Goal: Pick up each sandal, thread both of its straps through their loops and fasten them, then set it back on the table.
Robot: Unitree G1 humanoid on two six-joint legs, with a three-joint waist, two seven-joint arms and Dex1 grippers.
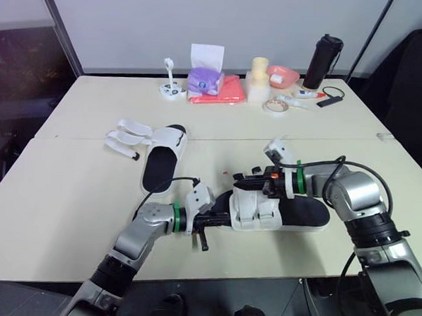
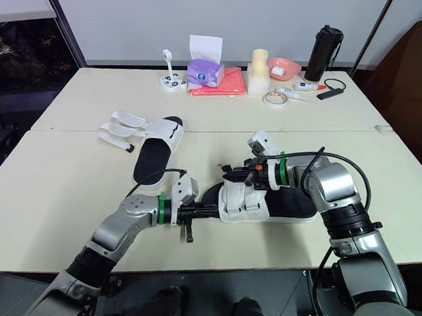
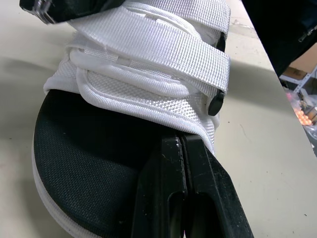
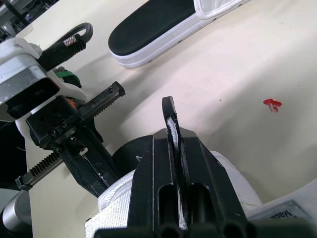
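Observation:
A black-soled sandal [image 1: 304, 212] with a white upper [image 1: 254, 206] lies near the table's front edge, between my two grippers. Both of its straps lie flat across the upper [image 3: 148, 54]. My left gripper [image 1: 218, 216] is at its toe end, shut, with the fingertips [image 3: 173, 148] over the black footbed and against the upper's hem. My right gripper [image 1: 249, 180] is over the upper's far side, shut on a thin white strap end [image 4: 172, 124]. The second sandal [image 1: 161, 162] lies further back on the left, its white straps [image 1: 127, 136] spread loose.
Along the table's back edge stand a black bottle [image 1: 322, 61], a tissue box [image 1: 204, 80] on a pink cloth [image 1: 225, 91], a cream container [image 1: 258, 79], a pink bowl [image 1: 281, 75] and a tape roll [image 1: 275, 105]. A table seam [image 1: 353, 141] runs across the middle.

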